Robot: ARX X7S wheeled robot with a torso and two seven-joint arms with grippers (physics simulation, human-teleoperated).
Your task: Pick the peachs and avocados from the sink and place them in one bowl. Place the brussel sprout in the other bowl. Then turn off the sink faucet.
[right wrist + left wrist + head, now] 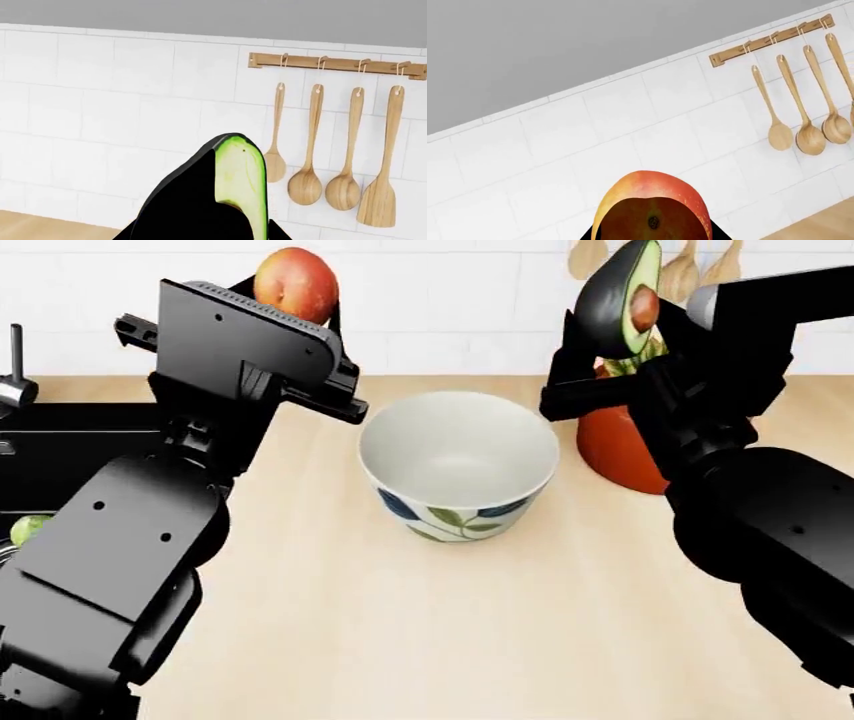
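peach (295, 282) held in left gripper (300, 300) fingers, raised left of white bowl (461, 462), likely staged for drop | avocado (622, 298) half held in right gripper (617, 330) fingers, raised right of bowl, by red pot (617, 448) | both arms bent, wrists tipped up toward wall | bowl empty on surface (441, 630) | sink (54, 455) far left of bowl

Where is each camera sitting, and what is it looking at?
Head view: up on the robot's head, looking down at the counter and white bowl; both black arms show.
Left wrist view: by the left gripper, facing the tiled wall over the held peach; hardly any gripper shows.
Right wrist view: by the right gripper, facing the wall past the held avocado half.
Shared: both wrist views see the hanging wooden spoons.
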